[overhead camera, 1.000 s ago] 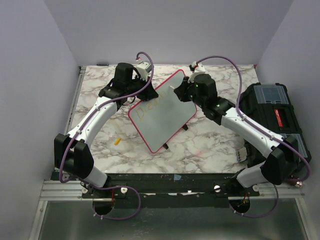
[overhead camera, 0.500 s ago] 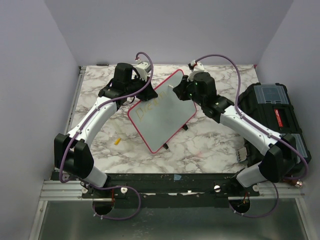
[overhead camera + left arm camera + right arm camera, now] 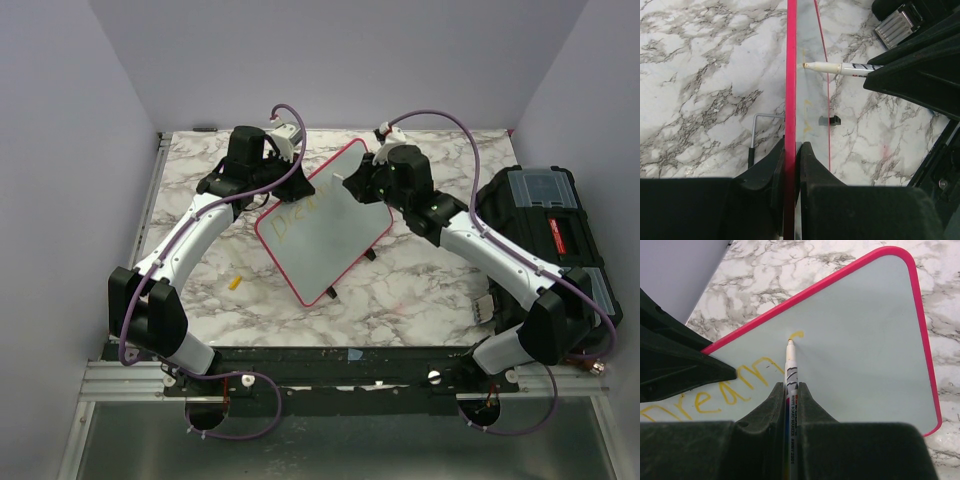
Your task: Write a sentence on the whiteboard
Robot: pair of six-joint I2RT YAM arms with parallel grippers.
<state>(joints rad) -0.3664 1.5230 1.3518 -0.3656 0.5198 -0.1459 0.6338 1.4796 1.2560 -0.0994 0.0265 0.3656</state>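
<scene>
tilted pink-rimmed whiteboard [image 3: 325,222] bears yellow lettering [image 3: 715,395] "dream".

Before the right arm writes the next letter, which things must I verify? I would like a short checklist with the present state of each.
1. Left jaws shut on the red rim of the whiteboard: ok.
2. Right jaws shut on the marker: ok.
3. Marker tip touches the board's white face: ok.
4. Free white space beyond the tip: ok.
5. The sentence complete: not ok, only "Dream" and one more stroke show.
6. Board standing steady on the table: cannot tell.
</scene>
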